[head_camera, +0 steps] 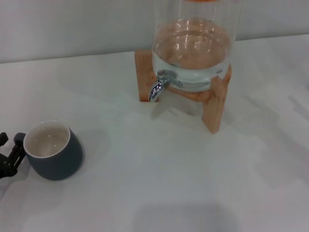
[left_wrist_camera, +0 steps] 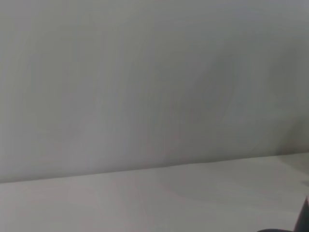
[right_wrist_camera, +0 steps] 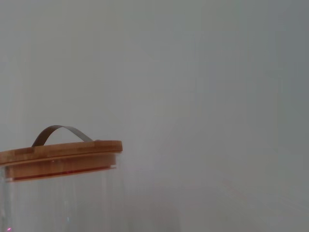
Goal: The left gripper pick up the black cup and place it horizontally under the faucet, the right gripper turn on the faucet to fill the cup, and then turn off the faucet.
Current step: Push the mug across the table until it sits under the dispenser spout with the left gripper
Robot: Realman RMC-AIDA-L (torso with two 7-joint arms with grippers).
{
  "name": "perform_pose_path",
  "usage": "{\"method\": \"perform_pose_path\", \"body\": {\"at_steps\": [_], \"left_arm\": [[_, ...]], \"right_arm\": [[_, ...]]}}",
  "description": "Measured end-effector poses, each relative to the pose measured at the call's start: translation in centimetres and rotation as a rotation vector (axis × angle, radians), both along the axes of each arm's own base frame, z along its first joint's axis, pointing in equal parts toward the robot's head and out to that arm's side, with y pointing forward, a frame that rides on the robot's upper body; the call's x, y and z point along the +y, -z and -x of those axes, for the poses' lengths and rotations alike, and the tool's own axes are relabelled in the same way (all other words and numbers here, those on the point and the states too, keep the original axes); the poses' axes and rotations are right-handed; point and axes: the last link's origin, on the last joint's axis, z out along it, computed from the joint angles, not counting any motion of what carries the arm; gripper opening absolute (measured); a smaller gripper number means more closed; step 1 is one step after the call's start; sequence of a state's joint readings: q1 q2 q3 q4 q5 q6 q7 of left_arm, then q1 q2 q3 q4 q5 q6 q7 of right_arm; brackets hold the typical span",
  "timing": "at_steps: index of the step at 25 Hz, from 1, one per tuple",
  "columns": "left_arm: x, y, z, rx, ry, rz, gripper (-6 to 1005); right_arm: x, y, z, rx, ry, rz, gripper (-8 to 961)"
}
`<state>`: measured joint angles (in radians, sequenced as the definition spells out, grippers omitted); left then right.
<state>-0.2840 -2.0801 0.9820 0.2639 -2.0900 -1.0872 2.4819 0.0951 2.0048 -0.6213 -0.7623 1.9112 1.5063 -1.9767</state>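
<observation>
On the white tabletop [head_camera: 159, 183], well apart from the big clear glass jar [head_camera: 193, 53] and toward the robot's left, stands the black cup [head_camera: 52, 151], a small rounded dark grey mug with a cream-white inside, upright with its mouth facing up. Just beside the cup, on the side away from the jar, the left gripper [head_camera: 10, 153] shows only as a black two-fingered claw at the edge of the head view; its fingers look spread, one close to the cup's rim, and whether they touch the cup cannot be told. At the base of the jar, the small shiny chrome faucet [head_camera: 158, 84] points its down-curved spout toward the table. Water fills the jar's lower part, and the jar rests on a light wooden stand [head_camera: 215, 104]. The right wrist view shows the jar's wooden lid [right_wrist_camera: 60, 157] with a thin metal handle [right_wrist_camera: 60, 133]. The right gripper is not seen anywhere.
</observation>
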Motion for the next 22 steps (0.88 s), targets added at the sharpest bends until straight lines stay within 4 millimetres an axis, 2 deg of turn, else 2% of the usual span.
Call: {"method": "perform_pose_path", "body": {"at_steps": [6, 11, 17, 22], "left_arm": [[-0.02, 0.22, -0.10, 0.009, 0.009, 0.016, 402], [-0.08, 0.29, -0.05, 0.009, 0.007, 0.019, 167], [-0.14, 0.35, -0.04, 0.007, 0.005, 0.020, 112], [-0.18, 0.47, -0.21, 0.001, 0.012, 0.021, 112]], "right_arm": [[0.00, 0.00, 0.00, 0.003, 0.001, 0.001, 742], [-0.01, 0.01, 0.03, 0.003, -0.001, 0.002, 742], [-0.05, 0.03, 0.10, 0.004, -0.007, 0.004, 742], [-0.13, 0.13, 0.04, 0.009, -0.006, 0.006, 742]]}}
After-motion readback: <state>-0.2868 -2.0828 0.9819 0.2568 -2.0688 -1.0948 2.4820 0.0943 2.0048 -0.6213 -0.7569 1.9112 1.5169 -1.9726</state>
